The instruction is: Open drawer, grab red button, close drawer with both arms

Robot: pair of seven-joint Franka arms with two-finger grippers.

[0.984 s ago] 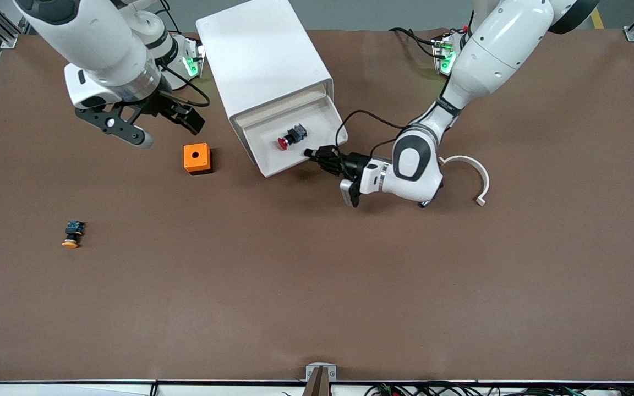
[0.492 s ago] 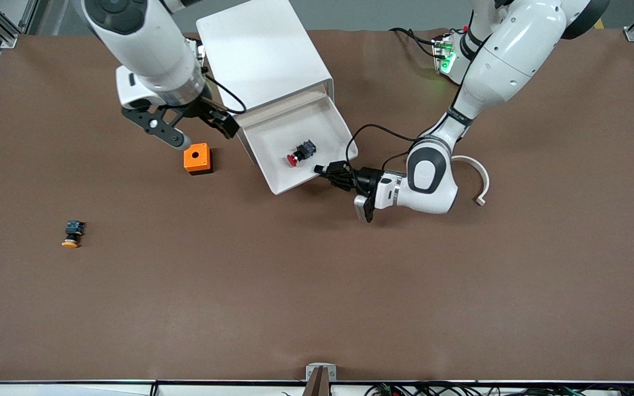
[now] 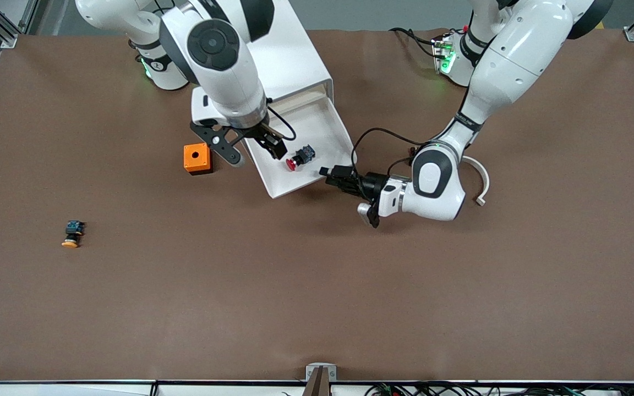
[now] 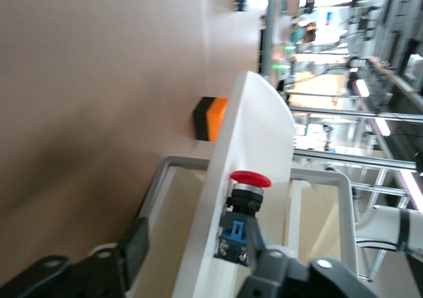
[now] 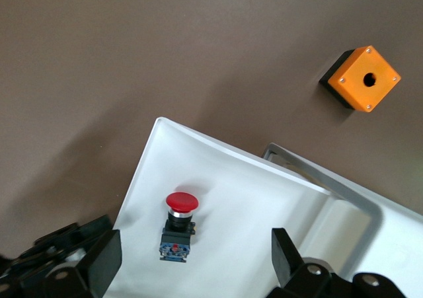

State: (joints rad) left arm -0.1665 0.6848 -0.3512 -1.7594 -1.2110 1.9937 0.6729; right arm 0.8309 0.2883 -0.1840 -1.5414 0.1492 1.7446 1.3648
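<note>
**Red button lies in the pulled-out drawer**

The small red-capped, dark-bodied push button (image 3: 300, 156) lies in the shallow white tray drawer (image 3: 328, 132). The right gripper (image 3: 251, 149) hovers over it, fingers spread. The left gripper (image 3: 332, 175), fingers parted, sits at the drawer's front, holding nothing.

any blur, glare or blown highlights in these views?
Front view: sharp, even light, soft shadows under the arms. Left wrist view: lab background blown out and smeared; red button readable. Right wrist view: crisp; claw fingers soft up close, no glare on the drawer.
</note>
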